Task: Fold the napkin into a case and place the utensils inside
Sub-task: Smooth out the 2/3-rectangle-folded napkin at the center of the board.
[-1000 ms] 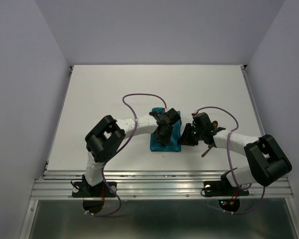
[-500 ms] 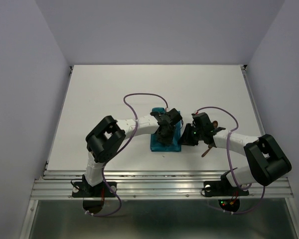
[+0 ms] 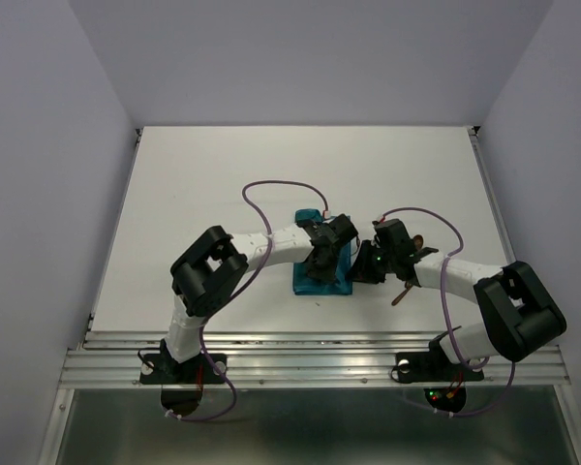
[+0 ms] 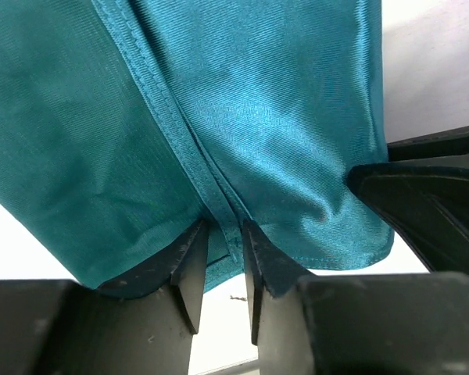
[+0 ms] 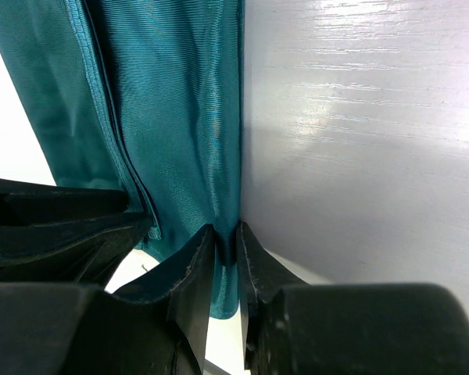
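Two pairs of jaws, each drawn nearly together on cloth: the left gripper (image 4: 219, 234) pinches the doubled hem running down the middle of the napkin (image 4: 281, 117), and the right gripper (image 5: 225, 234) nips its folded right edge, just beside. The napkin lies as a folded teal rectangle on the table (image 3: 223, 174), mostly under the left gripper. Step in hand, by judgement: forming the case. To do it well, both grips should travel together and low, with the layers aligned so that the hem runs straight and the pocket does not collapse. Count: one napkin; two grippers; two reddish-brown utensils (image 3: 403, 293), partly hidden under the right arm, right of the cloth.
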`<act>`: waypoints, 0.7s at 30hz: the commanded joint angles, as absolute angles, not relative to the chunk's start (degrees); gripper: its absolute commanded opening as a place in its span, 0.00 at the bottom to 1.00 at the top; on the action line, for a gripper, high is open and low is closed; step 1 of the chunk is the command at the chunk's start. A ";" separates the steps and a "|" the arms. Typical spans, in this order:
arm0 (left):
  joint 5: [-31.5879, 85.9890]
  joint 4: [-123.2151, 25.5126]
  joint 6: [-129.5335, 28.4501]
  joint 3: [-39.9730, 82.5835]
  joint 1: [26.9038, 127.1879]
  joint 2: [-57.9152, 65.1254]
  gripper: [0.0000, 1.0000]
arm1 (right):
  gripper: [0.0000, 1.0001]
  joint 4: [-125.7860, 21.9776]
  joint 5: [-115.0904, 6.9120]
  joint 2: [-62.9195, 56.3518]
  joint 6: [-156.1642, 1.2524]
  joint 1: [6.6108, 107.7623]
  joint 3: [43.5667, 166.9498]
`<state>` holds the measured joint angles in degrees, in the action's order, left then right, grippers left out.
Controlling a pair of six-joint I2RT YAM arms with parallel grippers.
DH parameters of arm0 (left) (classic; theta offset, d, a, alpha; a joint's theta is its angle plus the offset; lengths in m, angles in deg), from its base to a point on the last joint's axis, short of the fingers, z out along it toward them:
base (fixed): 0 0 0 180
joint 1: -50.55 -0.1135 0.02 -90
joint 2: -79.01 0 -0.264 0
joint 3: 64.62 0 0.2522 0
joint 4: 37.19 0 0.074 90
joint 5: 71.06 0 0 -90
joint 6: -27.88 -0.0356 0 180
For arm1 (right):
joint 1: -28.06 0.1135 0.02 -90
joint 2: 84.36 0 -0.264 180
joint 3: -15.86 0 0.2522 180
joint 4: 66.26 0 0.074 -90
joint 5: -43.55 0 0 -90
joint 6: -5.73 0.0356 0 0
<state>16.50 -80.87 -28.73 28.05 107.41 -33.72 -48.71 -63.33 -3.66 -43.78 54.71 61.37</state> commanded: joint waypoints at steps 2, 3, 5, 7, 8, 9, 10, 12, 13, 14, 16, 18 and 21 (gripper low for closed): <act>13.32 -83.39 -28.02 30.00 108.03 -35.60 0.32 | 0.23 -49.25 -62.97 -2.80 -44.28 54.78 61.18; 13.31 -83.39 -28.02 29.91 108.03 -35.69 0.31 | 0.23 -49.25 -62.97 -2.80 -44.28 54.78 61.18; 13.05 -83.56 -27.84 29.91 108.03 -35.95 0.27 | 0.23 -49.34 -62.97 -2.98 -44.28 54.78 61.09; 12.88 -83.74 -27.76 29.99 108.11 -36.12 0.24 | 0.23 -49.25 -62.80 -3.15 -44.28 54.78 61.09; 12.87 -83.74 -27.76 29.73 108.11 -36.13 0.23 | 0.23 -49.16 -62.80 -3.24 -44.37 54.78 61.09; 12.79 -83.65 -27.76 29.73 108.11 -36.13 0.23 | 0.23 -49.16 -62.71 -3.33 -44.37 54.78 61.09; 12.79 -83.74 -27.76 29.64 108.20 -36.13 0.22 | 0.22 -49.07 -62.71 -3.42 -44.37 54.78 61.09; 12.79 -83.83 -27.84 29.73 108.20 -36.13 0.21 | 0.22 -49.07 -62.62 -3.50 -44.37 54.78 61.09; 12.79 -83.83 -27.84 29.73 108.20 -36.04 0.21 | 0.22 -49.16 -62.62 -3.42 -44.37 54.78 61.00; 12.79 -83.83 -27.84 29.73 108.20 -35.86 0.20 | 0.22 -49.07 -62.62 -3.42 -44.37 54.78 60.91; 12.79 -83.83 -27.93 30.08 108.20 -35.51 0.20 | 0.21 -49.16 -62.53 -3.50 -44.28 54.78 60.83; 13.48 -83.83 -28.02 30.52 108.29 -34.99 0.22 | 0.21 -49.07 -62.53 -3.51 -44.28 54.78 60.82; 14.71 -83.74 -28.02 31.31 108.29 -33.76 0.32 | 0.21 -49.07 -62.53 -3.68 -44.28 54.78 60.83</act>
<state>14.36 -82.46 -28.21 29.17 107.82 -34.39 -48.64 -63.14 -3.66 -43.78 54.71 61.37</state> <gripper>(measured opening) 0.283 0.208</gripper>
